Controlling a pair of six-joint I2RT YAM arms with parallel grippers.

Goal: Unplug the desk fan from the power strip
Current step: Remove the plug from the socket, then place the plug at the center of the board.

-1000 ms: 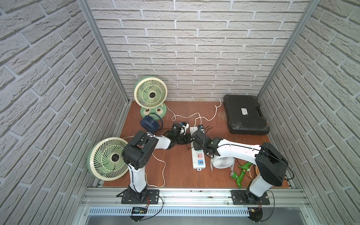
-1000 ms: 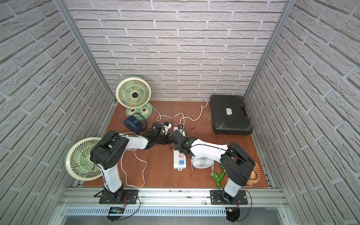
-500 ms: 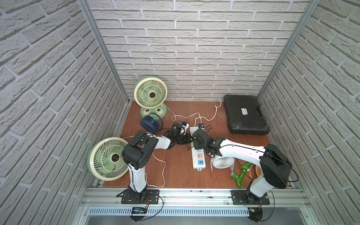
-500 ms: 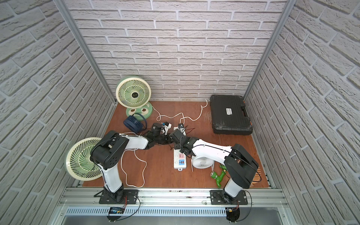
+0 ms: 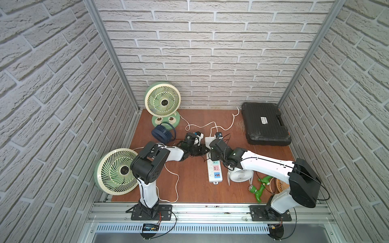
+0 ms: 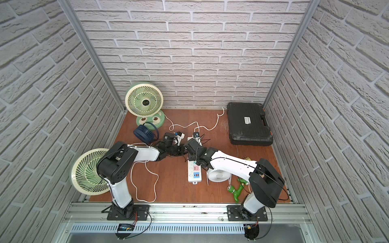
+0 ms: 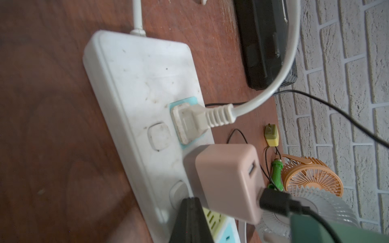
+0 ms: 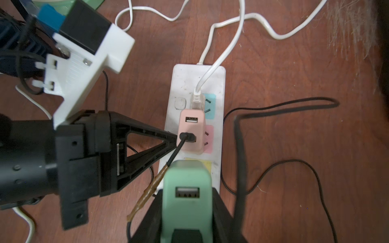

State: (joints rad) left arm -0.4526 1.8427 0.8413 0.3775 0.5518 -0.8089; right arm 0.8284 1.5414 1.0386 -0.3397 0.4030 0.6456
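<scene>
While the pressed-shut left gripper (image 8: 174, 137) bears on the power strip (image 8: 197, 77), which runs top to bottom mid-frame, the right gripper (image 8: 187, 202) pinches the mint-green adapter (image 8: 186, 174) at lower centre, covering the yellow socket (image 8: 208, 164).

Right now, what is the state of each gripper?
Left gripper: closed, empty.
Right gripper: closed on the green adapter.

The strip's (image 5: 215, 171) far half was crowded. The closed left gripper (image 8: 170, 140) was set at the pink adapter's (image 8: 190, 130) left side, and the right gripper (image 8: 187, 207), clamped on a green adapter (image 8: 187, 185), was held over the sockets just nearer. The right flank was blocked by a white fan (image 5: 241, 175) and loose black cables (image 8: 240, 147). Bare table (image 5: 189, 178) was seen along the strip's near left side.
</scene>
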